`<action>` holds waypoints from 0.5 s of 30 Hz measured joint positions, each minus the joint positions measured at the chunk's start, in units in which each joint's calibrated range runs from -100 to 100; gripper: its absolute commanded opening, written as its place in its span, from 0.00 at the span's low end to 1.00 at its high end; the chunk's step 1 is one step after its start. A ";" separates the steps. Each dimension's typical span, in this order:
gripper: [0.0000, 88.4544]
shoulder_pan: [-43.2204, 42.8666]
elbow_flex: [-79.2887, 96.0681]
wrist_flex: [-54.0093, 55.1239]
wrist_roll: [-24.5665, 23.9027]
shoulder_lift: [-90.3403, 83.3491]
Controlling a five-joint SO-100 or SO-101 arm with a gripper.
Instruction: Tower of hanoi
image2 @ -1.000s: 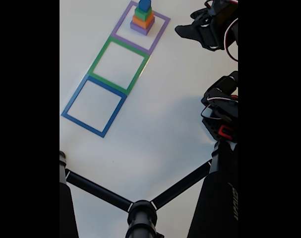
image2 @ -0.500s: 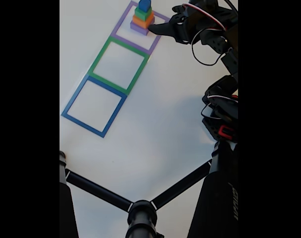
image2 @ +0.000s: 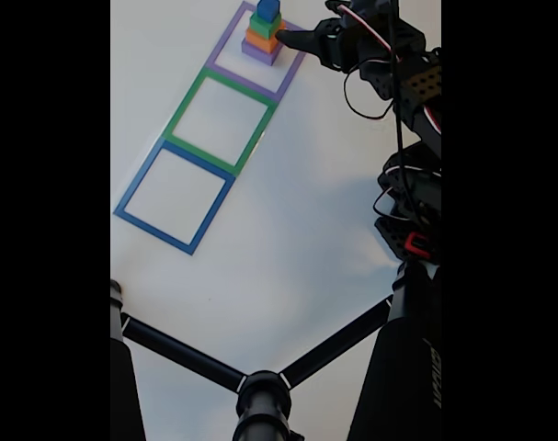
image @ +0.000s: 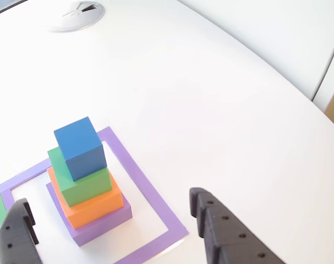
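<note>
- White counter (image2: 288, 230), bare and bright, carries three flat square outlines in a row: purple outline (image2: 292, 57), green outline (image2: 191, 92), blue outline (image2: 136, 188).
- Tower of hanoi (image: 85, 181) stands stacked inside the purple outline: one purple flat block (image: 103, 225) at the bottom, one orange block (image: 95, 206), one green block (image: 84, 184) and one blue cube (image: 80, 147) on top, four in all.
- Black fingers (image: 222, 231) are released, spread wide to either side of the stack, touching nothing.
- In the fixed view the gripper (image2: 292, 39) sits just beside the stack.
- Risk, as I judge it: the blocks sit slightly twisted on each other, so a low or off-centre close could catch the green block with the cube, or shove the whole pile over the outline.
</note>
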State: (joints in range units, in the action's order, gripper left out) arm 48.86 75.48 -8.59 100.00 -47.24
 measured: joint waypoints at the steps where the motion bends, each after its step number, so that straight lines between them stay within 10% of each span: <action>1: 0.38 0.00 0.00 1.37 0.00 1.01; 15: 0.36 -4.68 0.00 18.94 0.00 15.62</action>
State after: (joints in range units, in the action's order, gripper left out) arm 44.18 75.48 10.36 100.00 -31.62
